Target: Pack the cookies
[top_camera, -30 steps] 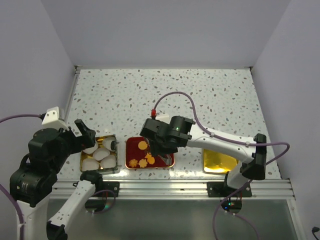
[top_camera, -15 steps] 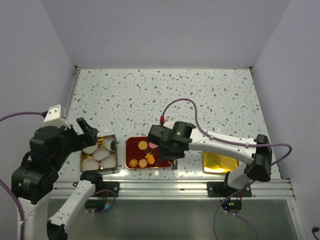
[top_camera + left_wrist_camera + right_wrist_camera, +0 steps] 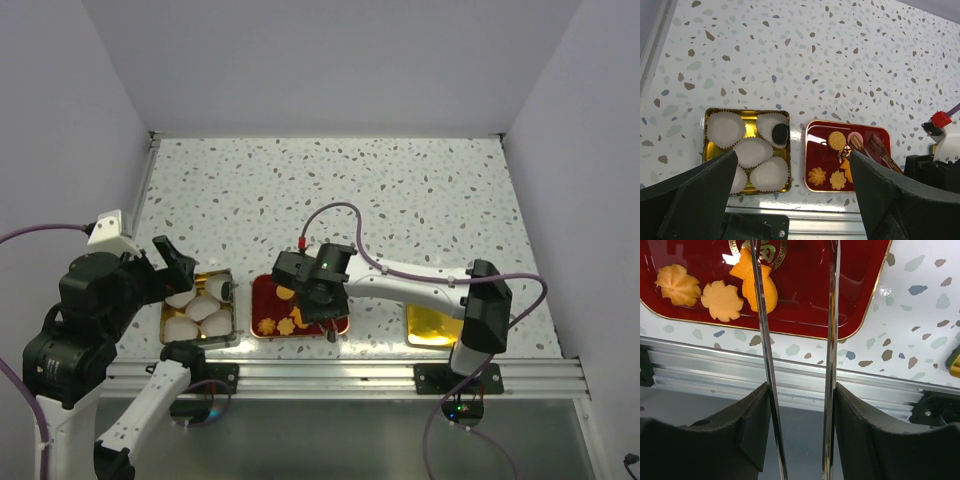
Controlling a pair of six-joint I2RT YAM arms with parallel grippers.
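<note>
Reaching arm: right gripper (image 3: pixel 795 290), thin blades (image 3: pixel 832 315) parted, nothing between
Nearest cookie: fish-shaped cookie (image 3: pixel 760 287) on red tray (image 3: pixel 855 285), under one blade, just outside the gap
Long axis: roughly along the blades
Other arm: left gripper (image 3: pixel 790 200), wide, well off

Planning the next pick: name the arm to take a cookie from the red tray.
Right. Right gripper open over the red tray, one blade across a cookie; left gripper hovers high.
</note>
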